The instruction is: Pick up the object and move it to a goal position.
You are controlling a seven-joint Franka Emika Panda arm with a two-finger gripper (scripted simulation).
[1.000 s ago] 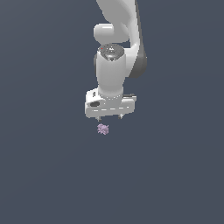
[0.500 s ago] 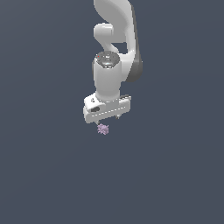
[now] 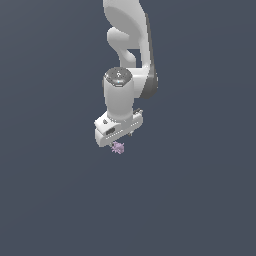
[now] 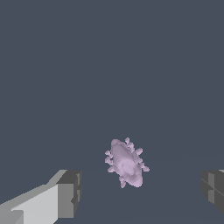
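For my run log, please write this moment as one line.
stage: approach | gripper: open, above object | object: on floor, between jaws, untouched | grasp: not yet

Both renders are evenly and softly lit, with a flat dark slate-blue background that carries no cast shadows or glare. The white arm (image 3: 127, 95) shades gently from bright to grey, with the brightest patches on its upper curves. Edges are crisp, without blur or edge distortion; the wrist view looks slightly coarse and blocky.
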